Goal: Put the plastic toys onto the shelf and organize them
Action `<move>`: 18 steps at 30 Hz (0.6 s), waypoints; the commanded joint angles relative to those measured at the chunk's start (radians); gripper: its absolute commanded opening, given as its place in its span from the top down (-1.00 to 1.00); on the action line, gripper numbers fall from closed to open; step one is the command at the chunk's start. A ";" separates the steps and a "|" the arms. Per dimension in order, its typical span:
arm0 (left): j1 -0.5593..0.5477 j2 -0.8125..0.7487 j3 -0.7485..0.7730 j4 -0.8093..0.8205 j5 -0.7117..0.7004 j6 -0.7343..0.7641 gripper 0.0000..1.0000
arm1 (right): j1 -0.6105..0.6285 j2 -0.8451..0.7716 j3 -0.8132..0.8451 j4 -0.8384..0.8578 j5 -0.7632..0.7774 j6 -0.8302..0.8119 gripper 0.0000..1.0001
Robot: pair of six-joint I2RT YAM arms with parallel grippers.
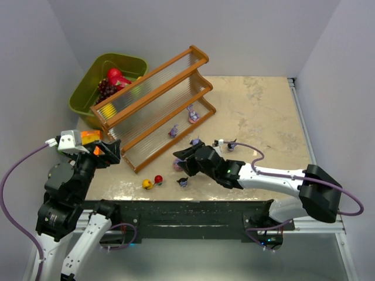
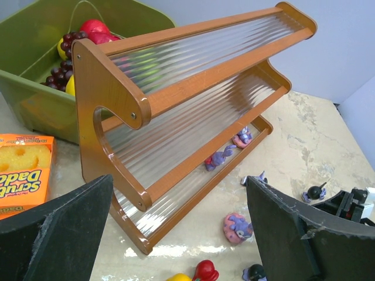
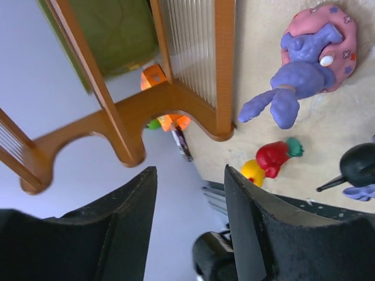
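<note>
Right gripper (image 3: 190,228), half-parted and empty, filled the lower frame. Pick stage: pink-and-purple plastic bunny (image 3: 310,52), upper right, likely needed straddling next. Left gripper (image 2: 176,234) gaped wide, empty.

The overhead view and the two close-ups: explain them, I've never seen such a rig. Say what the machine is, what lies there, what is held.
Two robot arms are bolted at the table's near edge. The overhead view looks down on both. The close-ups come from a camera on each wrist, so the black slabs are that arm's own fingers. On the table stand a stepped wooden shelf and a green bin of fruit. Two purple toys sit on the shelf's lowest tier; a pink-and-purple toy, a red toy and a yellow toy lie loose. The left gripper and right gripper are open, holding nothing.
</note>
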 commanded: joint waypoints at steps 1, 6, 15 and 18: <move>0.004 -0.012 0.012 0.034 -0.009 0.008 -0.99 | 0.002 0.033 -0.005 0.033 0.052 0.179 -0.05; 0.004 -0.014 0.021 0.041 -0.021 0.011 -0.99 | 0.002 0.072 0.015 0.028 0.049 0.231 0.00; 0.004 -0.005 0.019 0.037 -0.032 0.022 -0.99 | 0.002 0.110 0.016 0.037 0.090 0.248 0.26; 0.004 -0.003 0.021 0.038 -0.035 0.022 -0.99 | 0.002 0.130 0.015 0.043 0.081 0.252 0.26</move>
